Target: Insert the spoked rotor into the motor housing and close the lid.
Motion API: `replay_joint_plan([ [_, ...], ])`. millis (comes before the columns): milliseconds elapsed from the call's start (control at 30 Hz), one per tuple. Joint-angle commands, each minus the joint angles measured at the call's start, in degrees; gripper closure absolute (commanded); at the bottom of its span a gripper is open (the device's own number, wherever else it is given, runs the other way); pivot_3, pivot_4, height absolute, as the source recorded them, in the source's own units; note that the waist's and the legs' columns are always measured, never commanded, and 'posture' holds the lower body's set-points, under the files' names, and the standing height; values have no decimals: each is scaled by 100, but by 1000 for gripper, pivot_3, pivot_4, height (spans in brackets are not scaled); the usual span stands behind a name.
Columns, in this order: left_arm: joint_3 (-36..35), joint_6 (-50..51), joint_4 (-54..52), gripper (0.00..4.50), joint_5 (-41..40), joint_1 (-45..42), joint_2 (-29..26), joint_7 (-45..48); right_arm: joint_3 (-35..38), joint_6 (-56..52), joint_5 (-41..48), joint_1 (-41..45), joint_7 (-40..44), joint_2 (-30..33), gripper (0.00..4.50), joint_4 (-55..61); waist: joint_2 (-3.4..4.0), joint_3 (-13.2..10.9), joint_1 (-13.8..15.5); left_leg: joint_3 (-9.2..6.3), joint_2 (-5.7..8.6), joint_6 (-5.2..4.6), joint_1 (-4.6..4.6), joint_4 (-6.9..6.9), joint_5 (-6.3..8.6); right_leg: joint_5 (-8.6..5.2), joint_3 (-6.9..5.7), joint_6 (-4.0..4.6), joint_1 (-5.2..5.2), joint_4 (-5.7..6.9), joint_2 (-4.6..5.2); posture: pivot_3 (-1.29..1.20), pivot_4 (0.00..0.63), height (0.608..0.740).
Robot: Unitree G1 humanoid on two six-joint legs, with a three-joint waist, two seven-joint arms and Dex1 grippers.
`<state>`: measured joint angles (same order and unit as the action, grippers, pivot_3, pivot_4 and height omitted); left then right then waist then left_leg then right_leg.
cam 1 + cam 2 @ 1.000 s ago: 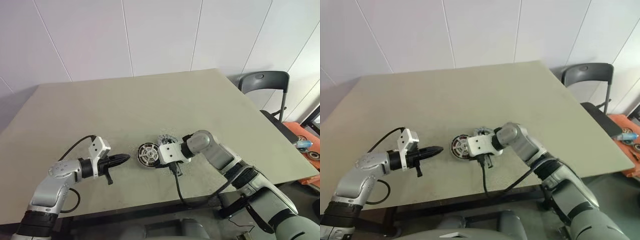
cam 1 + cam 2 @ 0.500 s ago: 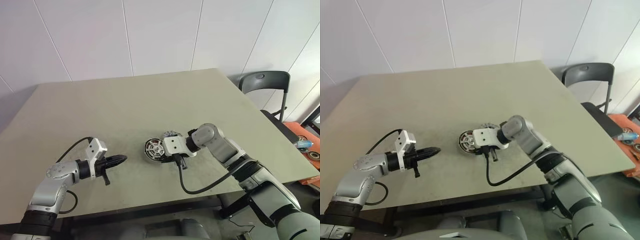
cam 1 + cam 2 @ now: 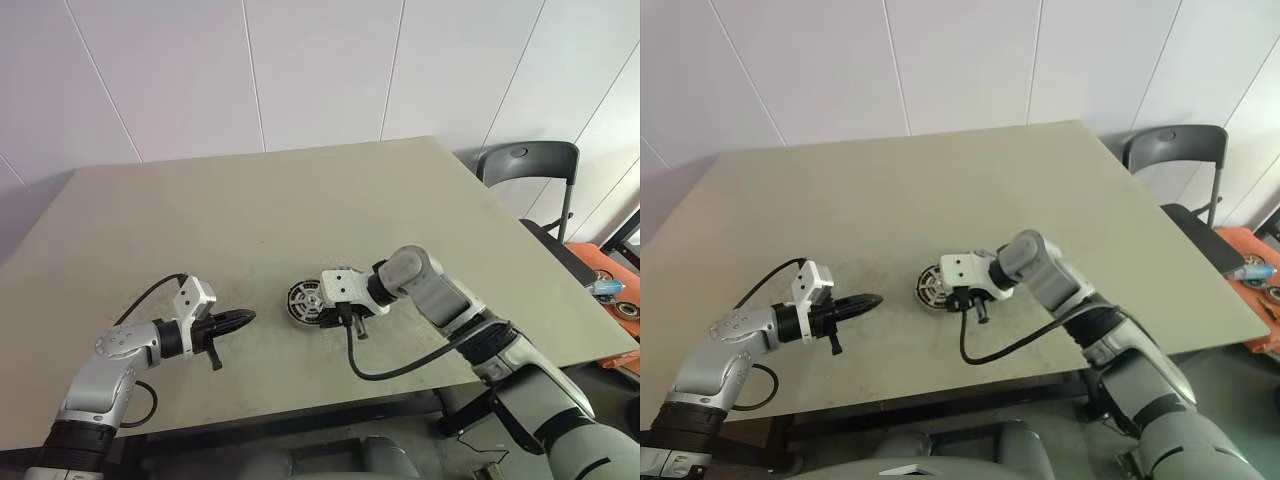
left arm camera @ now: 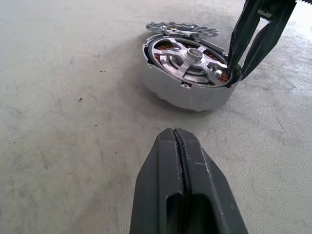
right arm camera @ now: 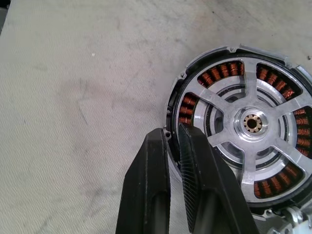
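Observation:
The motor housing (image 3: 301, 302) is a short round puck lying on the table in front of me, with copper windings (image 5: 215, 75) inside its rim. The spoked rotor (image 5: 251, 122) sits in it, silver spokes over the windings, hub up. My right gripper (image 5: 169, 132) comes down at the housing's right edge and is shut on its rim, one finger outside and one inside. My left gripper (image 4: 176, 132) is shut and empty, pointing at the housing (image 4: 180, 95) from a short way to its left. A flat toothed grey disc (image 4: 183, 29), seemingly the lid, lies just behind the housing.
The beige table (image 3: 300, 200) stretches wide behind and to both sides. My right wrist's black cable (image 3: 400, 368) loops over the table's front part. A grey chair (image 3: 530, 160) stands off the table's right side, with small items (image 3: 608, 290) on an orange surface beyond.
My right wrist has rolled while staying at the housing, which shifted slightly to the right, and its cable loop has swung. The left gripper has stayed put.

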<state>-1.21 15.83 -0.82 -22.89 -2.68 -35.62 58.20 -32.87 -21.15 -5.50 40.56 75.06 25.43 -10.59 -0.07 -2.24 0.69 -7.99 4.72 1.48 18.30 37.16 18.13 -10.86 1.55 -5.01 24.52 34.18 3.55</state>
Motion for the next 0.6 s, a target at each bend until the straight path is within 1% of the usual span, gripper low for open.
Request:
replay_joint_plan([
  [33,-90,-102,-77,4500,26,-40,-44,0,-22,-389,69,-32,-59,-161,4462,261,0,0,-3,0,0,0,0,0,0,0,0,0,0,0,0,0,0,740],
  [200,-61,-99,-135,4500,37,2,-2,-53,160,-883,140,89,-446,-588,4462,-97,-3,2,-90,5,-10,0,-9,0,0,2,0,4,-1,8,-8,0,0,740],
  [267,-45,-75,-197,4500,34,21,15,-94,200,-933,138,117,-505,-652,4462,-223,-2,2,-153,6,-26,1,-15,1,0,3,-1,5,-4,8,-24,0,0,740],
  [367,-40,-47,-253,4500,32,39,26,-137,232,-907,142,130,-535,-666,4462,-410,-2,1,-170,11,-49,1,-25,2,0,11,-1,19,-8,9,-49,0,0,740],
  [433,-44,-30,-291,4500,25,52,36,-170,198,-820,152,97,-469,-589,3712,-411,1,0,-164,11,-58,1,-36,2,0,15,-1,26,-17,10,-67,0,0,740],
  [600,-61,-35,-259,4500,1,30,30,-167,386,-921,302,126,-571,-586,2145,-457,2,-1,-154,10,-62,1,-41,2,0,20,-3,34,-18,14,-77,0,0,740],
])
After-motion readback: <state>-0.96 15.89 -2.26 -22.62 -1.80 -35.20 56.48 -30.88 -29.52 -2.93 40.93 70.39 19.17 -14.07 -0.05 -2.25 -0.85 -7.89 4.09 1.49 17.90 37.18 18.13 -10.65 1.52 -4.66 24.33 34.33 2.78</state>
